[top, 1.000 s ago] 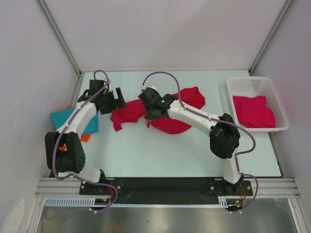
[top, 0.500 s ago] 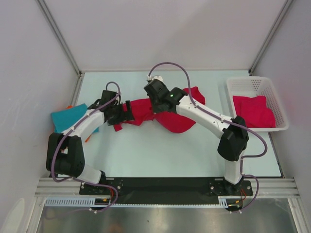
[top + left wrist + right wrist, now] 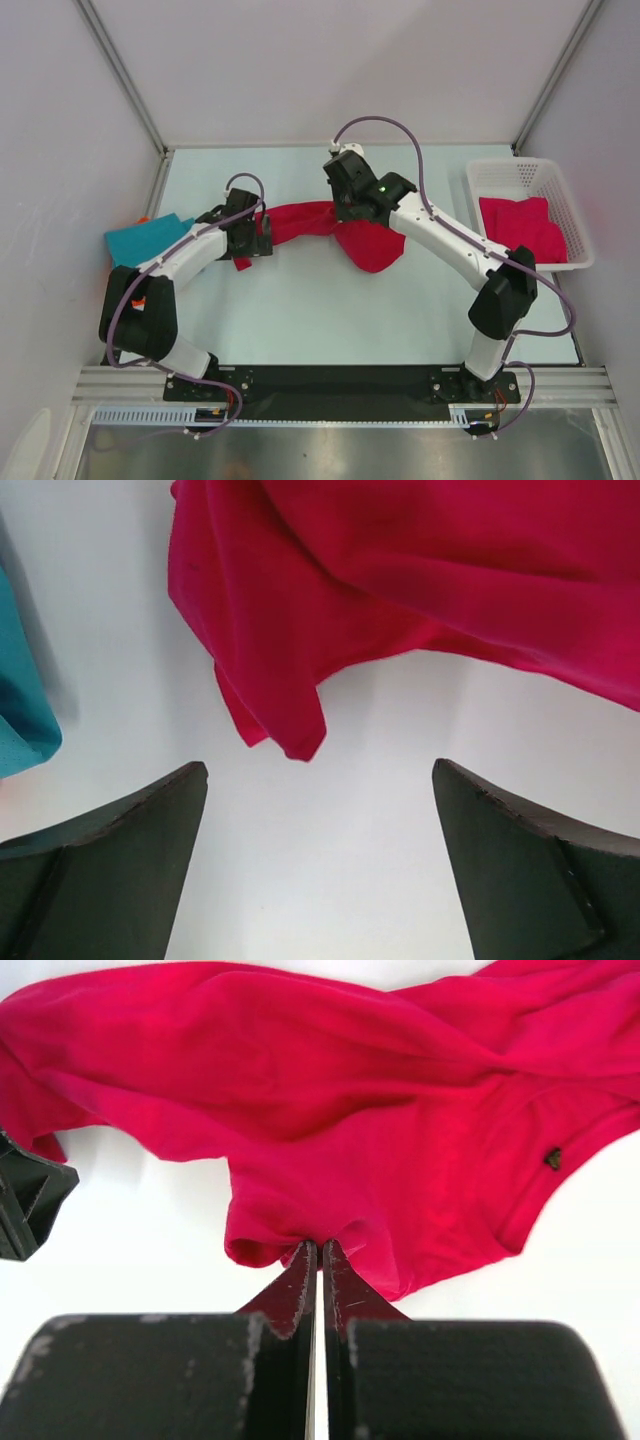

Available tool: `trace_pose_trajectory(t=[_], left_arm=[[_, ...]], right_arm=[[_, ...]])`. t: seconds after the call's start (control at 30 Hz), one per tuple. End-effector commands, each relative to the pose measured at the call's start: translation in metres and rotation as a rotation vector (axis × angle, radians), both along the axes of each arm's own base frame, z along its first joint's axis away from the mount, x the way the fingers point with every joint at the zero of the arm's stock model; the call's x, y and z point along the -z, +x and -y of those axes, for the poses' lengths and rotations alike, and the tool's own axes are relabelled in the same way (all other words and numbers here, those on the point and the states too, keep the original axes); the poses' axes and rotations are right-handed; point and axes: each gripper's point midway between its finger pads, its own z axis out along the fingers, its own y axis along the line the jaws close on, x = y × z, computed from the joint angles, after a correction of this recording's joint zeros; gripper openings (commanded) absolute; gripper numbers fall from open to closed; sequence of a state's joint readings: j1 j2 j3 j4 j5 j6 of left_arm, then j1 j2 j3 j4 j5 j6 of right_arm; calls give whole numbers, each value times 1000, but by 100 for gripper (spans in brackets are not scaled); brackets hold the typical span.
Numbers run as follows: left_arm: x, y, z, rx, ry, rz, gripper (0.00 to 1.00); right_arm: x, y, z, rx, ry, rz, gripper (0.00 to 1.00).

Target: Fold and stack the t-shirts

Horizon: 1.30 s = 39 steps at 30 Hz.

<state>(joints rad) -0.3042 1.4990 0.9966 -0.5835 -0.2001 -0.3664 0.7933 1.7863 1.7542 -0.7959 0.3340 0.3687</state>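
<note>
A crimson t-shirt (image 3: 340,230) lies crumpled and stretched across the table's middle. My right gripper (image 3: 347,205) is shut on a fold of its edge, seen in the right wrist view (image 3: 320,1245), and holds that part up. My left gripper (image 3: 262,240) is open and empty, just short of the shirt's left tip (image 3: 290,742). A teal t-shirt (image 3: 145,240) lies folded at the left edge on an orange one (image 3: 139,301). Another crimson t-shirt (image 3: 522,230) lies in the basket.
The white mesh basket (image 3: 500,176) stands at the right edge of the table. White walls close in the back and both sides. The arms' bases sit on the black rail at the near edge.
My right gripper has pulled the crimson shirt up and to the right, stretching it out. My left gripper has moved lower, near the shirt's left end.
</note>
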Motion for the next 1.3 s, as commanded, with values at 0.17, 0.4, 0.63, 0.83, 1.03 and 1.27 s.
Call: trace_pose_trajectory(t=[0.17, 0.4, 0.63, 0.83, 1.03, 1.27], left_arm=[[16, 8, -7, -63, 72, -40, 93], [26, 9, 6, -42, 12, -60, 2], [-22, 21, 0, -49, 33, 35, 0], [-114, 35, -14, -56, 51, 183, 0], [-235, 16, -33, -57, 35, 378, 0], [-328, -35, -54, -89, 2, 568, 0]], right_arm=[[-58, -2, 29, 38, 60, 113, 0], [-69, -8, 47, 57, 63, 134, 0], [-100, -11, 75, 100, 76, 198, 0], [-155, -19, 118, 176, 62, 296, 0], [-227, -52, 167, 261, 105, 431, 0], [-294, -100, 205, 297, 248, 547, 0]])
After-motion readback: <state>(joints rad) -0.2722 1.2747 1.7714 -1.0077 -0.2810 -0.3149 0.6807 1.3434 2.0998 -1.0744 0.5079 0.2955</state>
